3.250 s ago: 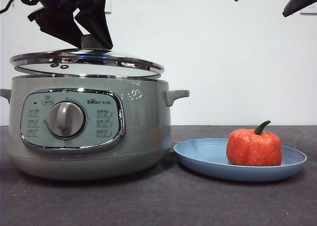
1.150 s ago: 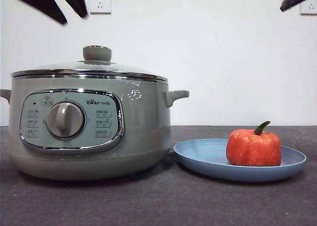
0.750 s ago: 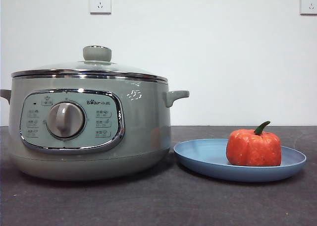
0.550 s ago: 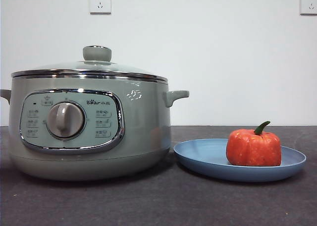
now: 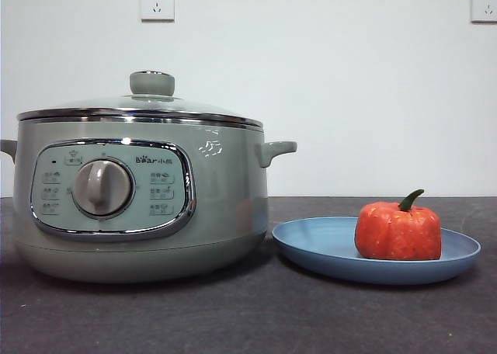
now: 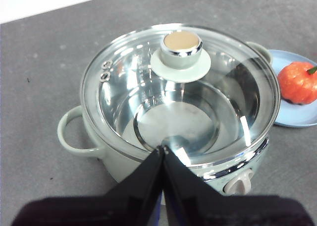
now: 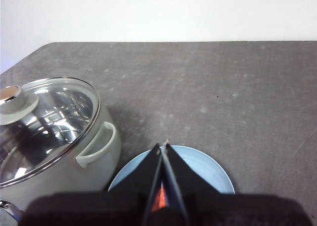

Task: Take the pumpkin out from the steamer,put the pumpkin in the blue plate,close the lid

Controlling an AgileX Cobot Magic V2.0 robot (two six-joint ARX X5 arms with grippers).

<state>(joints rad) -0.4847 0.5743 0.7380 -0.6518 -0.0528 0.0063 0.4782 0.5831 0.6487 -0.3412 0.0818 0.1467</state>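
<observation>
Front view: ribbed orange pumpkin (image 5: 398, 232) on matte blue plate (image 5: 326, 245), beside sage-green steamer (image 5: 225, 206).

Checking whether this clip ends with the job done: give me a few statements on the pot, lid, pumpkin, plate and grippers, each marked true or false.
1. The lid sits closed on the steamer. True.
2. The pumpkin lies inside the steamer. False: it rests on the blue plate, beside the pot.
3. The left gripper grips the lid's knob. False: its jaws are shut on nothing, apart from the knob.
4. The right gripper hangs over the blue plate, jaws shut. True.
5. The pumpkin's stem is green. True.
</observation>
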